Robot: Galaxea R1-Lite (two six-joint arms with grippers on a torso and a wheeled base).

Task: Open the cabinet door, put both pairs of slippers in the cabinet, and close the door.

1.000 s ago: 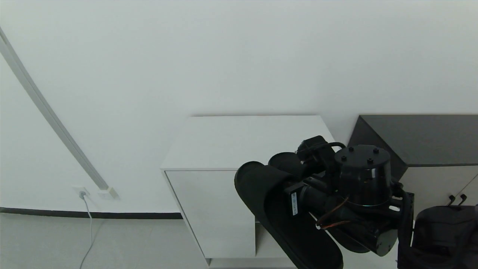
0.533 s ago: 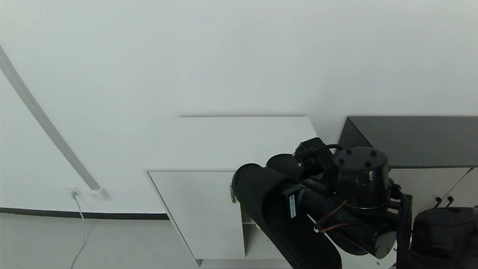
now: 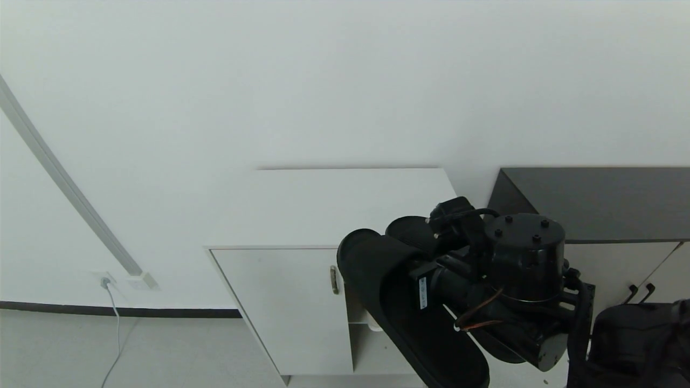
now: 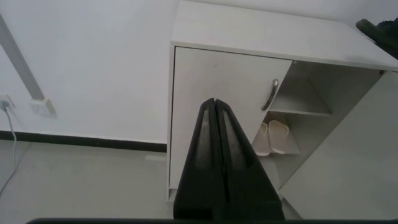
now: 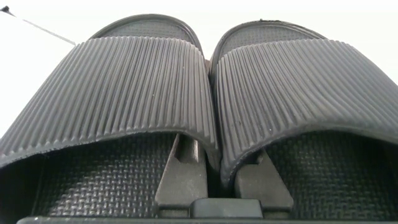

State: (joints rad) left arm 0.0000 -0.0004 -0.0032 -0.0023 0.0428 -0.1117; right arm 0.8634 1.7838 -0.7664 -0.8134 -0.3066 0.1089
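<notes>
White wooden cabinet open, white slippers inside; right gripper pinches black ribbed rubber slippers, unplaced; left gripper pressed together; closing remains.

Left pincer closed; right pincer clamps slippers.

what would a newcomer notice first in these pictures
A pair of black slippers, pinched side by side in the right gripper, hangs in front of the white cabinet. The cabinet stands open, with a pair of white slippers on a shelf inside.
</notes>
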